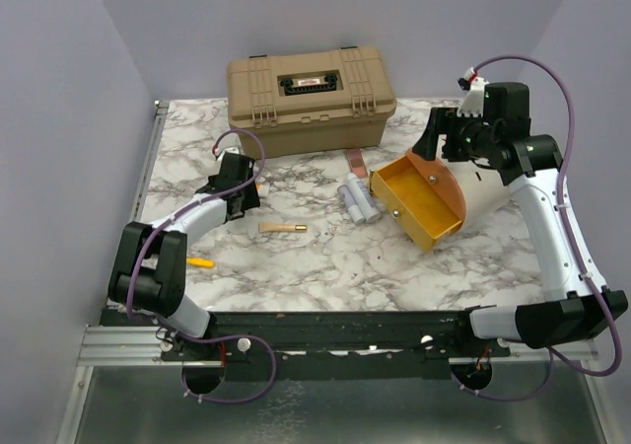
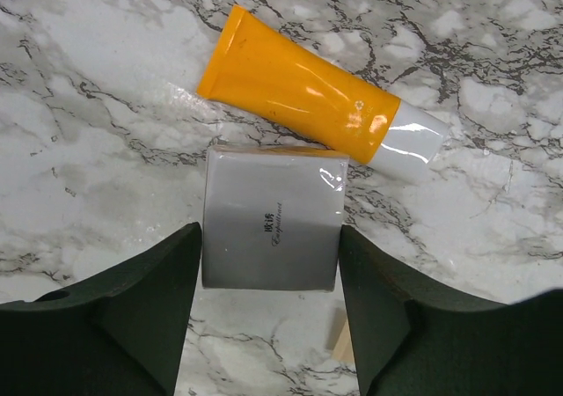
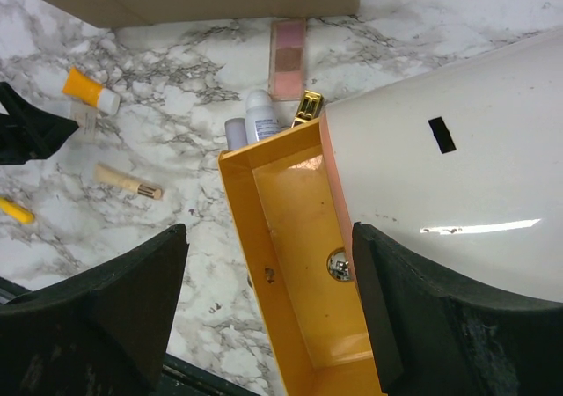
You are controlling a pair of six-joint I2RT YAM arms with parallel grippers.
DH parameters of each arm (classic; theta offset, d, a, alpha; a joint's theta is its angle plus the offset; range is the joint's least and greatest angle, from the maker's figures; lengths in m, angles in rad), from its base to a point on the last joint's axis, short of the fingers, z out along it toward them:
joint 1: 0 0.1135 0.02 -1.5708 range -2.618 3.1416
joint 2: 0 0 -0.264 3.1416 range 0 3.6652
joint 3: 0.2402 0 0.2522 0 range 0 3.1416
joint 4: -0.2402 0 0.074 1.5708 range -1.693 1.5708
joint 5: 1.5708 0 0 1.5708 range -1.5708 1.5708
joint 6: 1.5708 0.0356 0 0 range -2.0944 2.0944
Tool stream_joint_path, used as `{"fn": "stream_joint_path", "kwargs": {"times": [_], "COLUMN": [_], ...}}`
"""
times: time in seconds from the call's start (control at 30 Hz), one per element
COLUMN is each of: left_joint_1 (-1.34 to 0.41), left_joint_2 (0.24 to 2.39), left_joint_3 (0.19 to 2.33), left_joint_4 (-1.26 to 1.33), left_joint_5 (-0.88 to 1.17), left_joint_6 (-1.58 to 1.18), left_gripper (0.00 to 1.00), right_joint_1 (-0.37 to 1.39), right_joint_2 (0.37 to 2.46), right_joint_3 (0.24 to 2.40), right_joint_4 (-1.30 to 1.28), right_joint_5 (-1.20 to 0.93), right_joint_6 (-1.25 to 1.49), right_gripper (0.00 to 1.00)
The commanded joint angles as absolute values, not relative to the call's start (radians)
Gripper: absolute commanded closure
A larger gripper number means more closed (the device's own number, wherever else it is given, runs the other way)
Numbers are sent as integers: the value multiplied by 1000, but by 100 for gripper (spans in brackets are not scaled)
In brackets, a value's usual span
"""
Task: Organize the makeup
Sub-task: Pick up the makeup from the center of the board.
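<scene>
- The tan hard case [image 1: 311,94] sits at the far side of the marble desk [image 1: 325,266]. All the makeup lies on the desk in front of it.
- The left hand [image 2: 269,264] is in front of the case's left end. Its jaws stand on either side of a small grey square packet [image 2: 271,211], close against its edges, but I cannot tell whether they grip it.
- An orange tube [image 2: 299,92] with a white cap lies just beyond the packet, touching its far edge.
- The right hand [image 3: 268,238] is off the case's right end, jaws spread wide over the open cream-and-orange box [image 3: 440,141], gripping nothing.
- A pink palette [image 3: 288,57] lies just in front of the case. The pale tubes [image 1: 357,200] are further out, beside the box.
- A tan-handled stick [image 1: 283,228] lies well in front of the case.
- A yellow pencil [image 1: 200,262] lies farthest from the case, to the left.
</scene>
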State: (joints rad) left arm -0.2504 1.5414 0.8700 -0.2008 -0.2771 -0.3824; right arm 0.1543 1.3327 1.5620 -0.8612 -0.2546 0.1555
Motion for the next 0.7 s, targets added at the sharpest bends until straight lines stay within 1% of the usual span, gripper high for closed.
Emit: {"fn": "stream_joint_path", "kwargs": {"times": [0.0,0.13,0.17,0.23,0.37,0.43,0.53,0.67], "left_joint_1": [-245,-246,-245,-245,-245,-247,-246,-246], "left_joint_2": [1535,1550,1553,1553,1560,1562,1545,1506], "left_joint_3": [831,834,836,838,842,843,841,839], "left_joint_4": [-172,-173,-177,-180,-180,-185,-186,-185], "left_joint_5": [-282,-314,-328,-320,-316,-322,-293,-282], "left_joint_6": [-398,-404,-406,-408,-409,-407,-407,-384], "left_gripper": [37,35,35,40,52,63,73,89], "right_joint_1": [156,156,156,156,156,156,156,156], "right_joint_2": [1304,1305,1305,1307,1306,1307,1303,1290], "right_joint_3": [1543,1542,1544,1548,1552,1553,1551,1543], "right_joint_4": [-849,-849,-849,-853,-857,-861,-857,-843], "right_joint_5": [-223,-218,-220,-224,-202,-185,-169,-138], "right_joint_6": [137,137,140,144,143,143,145,147], "right_gripper": [19,19,19,19,19,18,19,19]}}
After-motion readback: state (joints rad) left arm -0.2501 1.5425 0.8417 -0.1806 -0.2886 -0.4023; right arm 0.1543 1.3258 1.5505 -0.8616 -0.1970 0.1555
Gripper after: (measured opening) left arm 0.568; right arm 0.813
